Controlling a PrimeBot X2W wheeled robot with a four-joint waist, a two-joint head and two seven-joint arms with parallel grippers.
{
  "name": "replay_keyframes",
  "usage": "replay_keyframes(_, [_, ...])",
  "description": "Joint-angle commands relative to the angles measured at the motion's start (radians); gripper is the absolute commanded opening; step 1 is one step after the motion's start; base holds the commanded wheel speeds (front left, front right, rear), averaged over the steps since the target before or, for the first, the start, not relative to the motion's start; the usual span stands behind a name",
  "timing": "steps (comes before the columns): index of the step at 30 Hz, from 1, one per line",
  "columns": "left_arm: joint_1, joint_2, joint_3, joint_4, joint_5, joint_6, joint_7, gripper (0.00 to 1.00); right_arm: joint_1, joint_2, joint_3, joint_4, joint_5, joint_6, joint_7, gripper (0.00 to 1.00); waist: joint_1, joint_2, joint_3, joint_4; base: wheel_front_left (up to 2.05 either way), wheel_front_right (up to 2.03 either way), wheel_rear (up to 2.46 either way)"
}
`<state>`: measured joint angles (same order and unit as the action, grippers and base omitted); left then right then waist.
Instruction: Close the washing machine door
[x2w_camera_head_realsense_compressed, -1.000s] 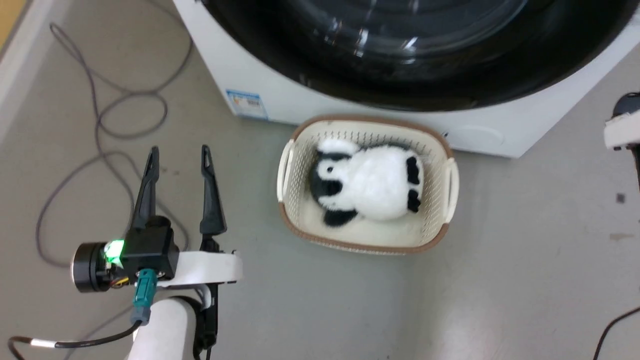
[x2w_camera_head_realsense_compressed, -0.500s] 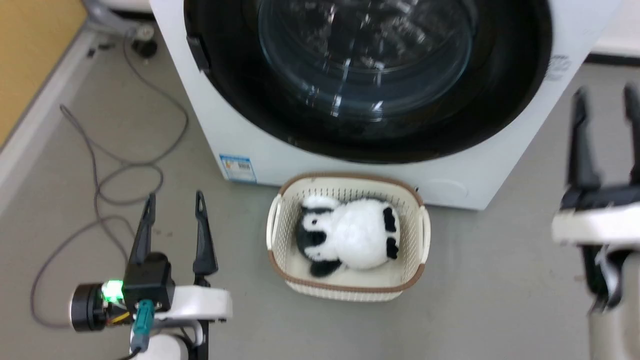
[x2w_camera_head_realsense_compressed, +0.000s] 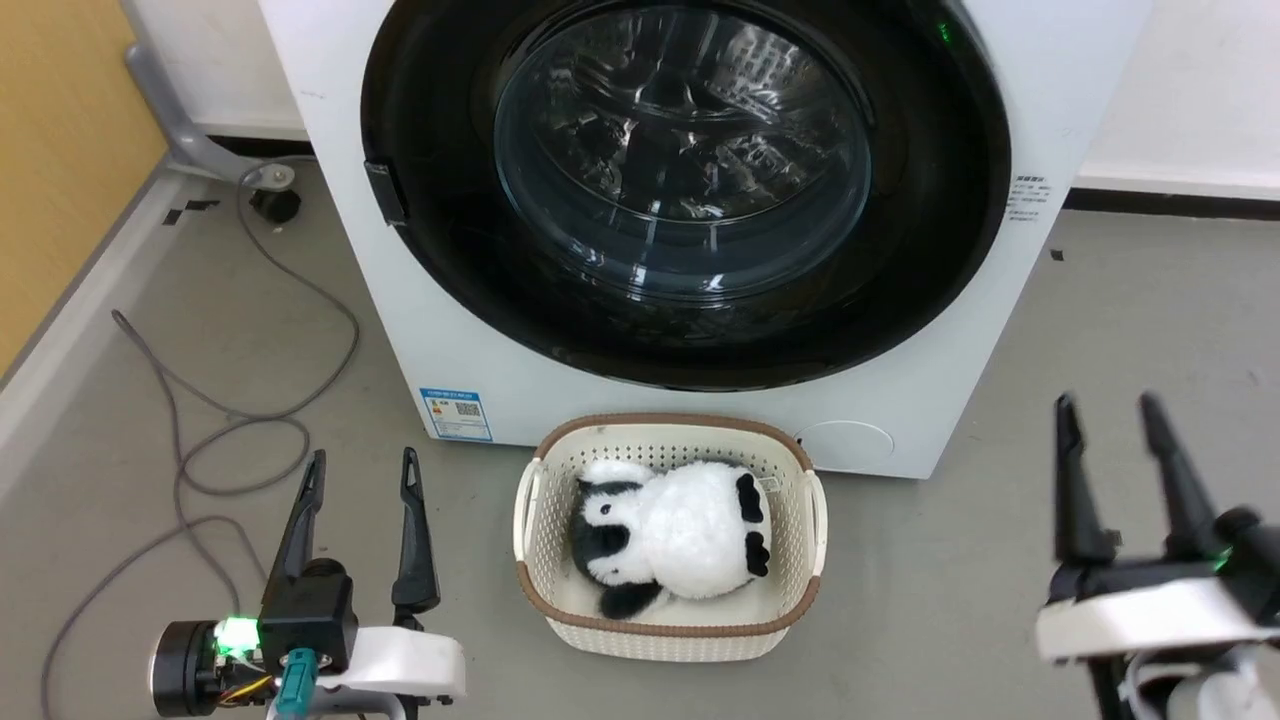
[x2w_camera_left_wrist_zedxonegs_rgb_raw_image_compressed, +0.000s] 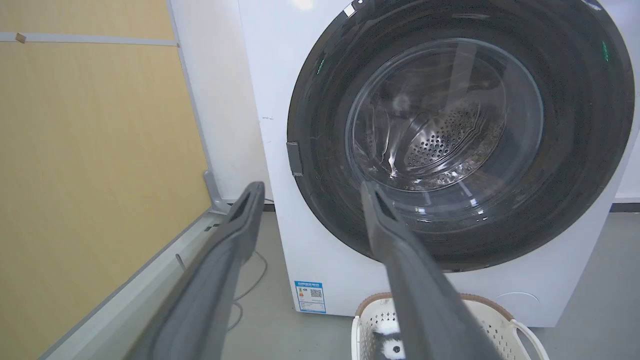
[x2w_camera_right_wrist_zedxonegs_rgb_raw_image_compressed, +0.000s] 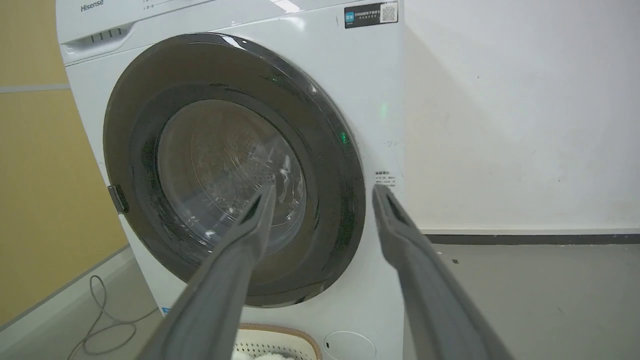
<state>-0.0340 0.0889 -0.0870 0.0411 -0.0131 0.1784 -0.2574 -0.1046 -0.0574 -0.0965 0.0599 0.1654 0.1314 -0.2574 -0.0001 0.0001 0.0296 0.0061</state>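
Two changes: right gripper (x2w_camera_head_realsense_compressed: 1105, 402) now back at lower right, head camera raised | right gripper and left gripper (x2w_camera_head_realsense_compressed: 363, 462) jaws wide apart, empty | washing machine door (x2w_camera_head_realsense_compressed: 690, 190) flush against washing machine (x2w_camera_head_realsense_compressed: 340, 300) | closing judged done.

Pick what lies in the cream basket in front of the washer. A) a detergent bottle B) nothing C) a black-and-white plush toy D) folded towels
C: a black-and-white plush toy lies inside the basket on the floor before the washing machine.
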Motion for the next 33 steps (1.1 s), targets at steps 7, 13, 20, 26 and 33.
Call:
replay_keyframes(7, [0.011,0.000,0.000,0.002,-0.001,-0.014,0.000,0.00,0.048,0.002,0.027,-0.013,0.028,0.000,0.000,0.00,0.0001,-0.0001,-0.006,-0.001,0.00,0.00,0.00])
replay_keyframes(13, [0.011,-0.003,0.001,0.001,0.000,-0.017,0.006,0.00,0.049,0.002,0.028,-0.013,0.025,0.000,0.005,0.00,0.0001,-0.0001,-0.008,-0.001,0.00,0.00,0.00])
replay_keyframes(20, [0.013,-0.005,0.006,-0.001,0.001,-0.026,0.021,0.00,0.053,0.003,0.032,-0.016,0.014,0.000,0.020,0.00,0.0001,-0.0001,-0.009,-0.001,0.00,0.00,0.00])
replay_keyframes(26, [0.014,-0.007,0.010,-0.004,0.001,-0.034,0.033,0.00,0.055,0.003,0.035,-0.018,0.005,0.000,0.032,0.00,0.0001,-0.0001,-0.010,-0.001,0.00,0.00,0.00])
replay_keyframes(33, [0.015,-0.009,0.015,-0.006,0.002,-0.042,0.045,0.00,0.058,0.003,0.039,-0.020,-0.005,0.000,0.044,0.00,0.0001,-0.0001,-0.011,-0.001,0.00,0.00,0.00])
